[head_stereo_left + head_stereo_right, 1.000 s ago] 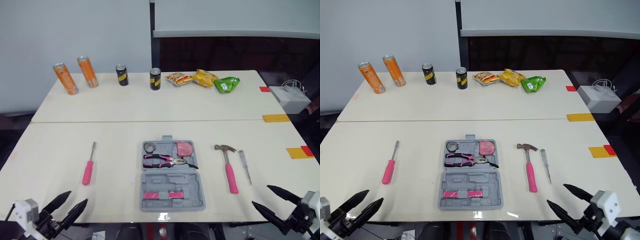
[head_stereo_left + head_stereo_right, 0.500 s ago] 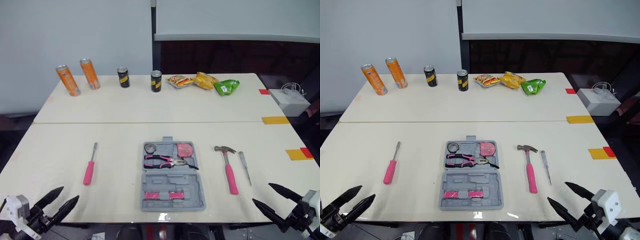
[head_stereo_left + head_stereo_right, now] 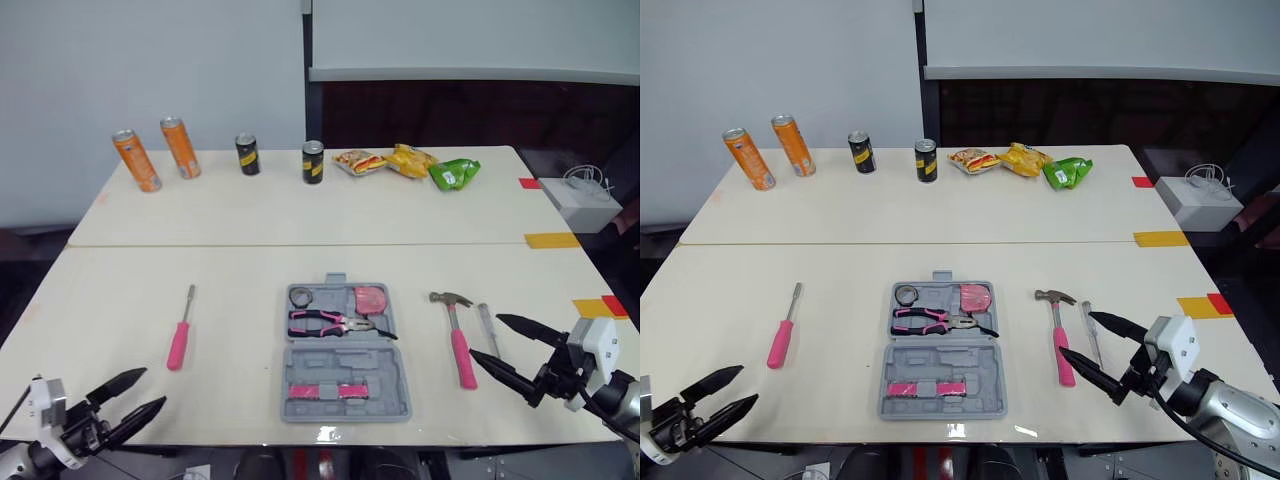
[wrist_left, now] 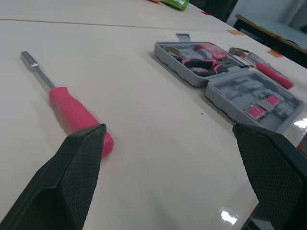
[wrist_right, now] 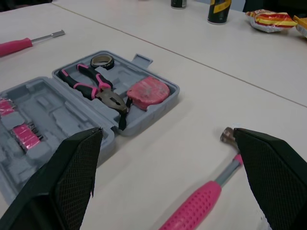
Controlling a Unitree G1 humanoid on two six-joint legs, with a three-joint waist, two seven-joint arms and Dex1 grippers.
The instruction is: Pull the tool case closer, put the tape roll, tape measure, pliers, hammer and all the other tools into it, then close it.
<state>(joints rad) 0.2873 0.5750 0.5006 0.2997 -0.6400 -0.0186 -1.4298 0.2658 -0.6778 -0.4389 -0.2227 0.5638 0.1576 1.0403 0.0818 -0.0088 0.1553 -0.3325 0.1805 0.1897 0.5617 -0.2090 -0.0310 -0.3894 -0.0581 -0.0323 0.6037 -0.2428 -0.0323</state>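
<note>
Nothing being gripped

Right fingers gaping wide, holding nothing, hovering just beside hammer. Left fingers gaping wide too, empty, pink screwdriver lying ahead. Tool case lying open between both pairs.

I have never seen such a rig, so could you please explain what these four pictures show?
It is a humanoid robot with two arms, each ending in a two-fingered black claw. Two pictures come from its head, looking down over a table; two from cameras on its wrists, looking along the fingers. The left claw and right claw are open and hold nothing. An open grey tool case holds a tape roll, pliers and tape measure. A hammer and a slim grey tool lie to its right, a pink-handled screwdriver to its left. Cans and snack bags sit farther back.
</note>
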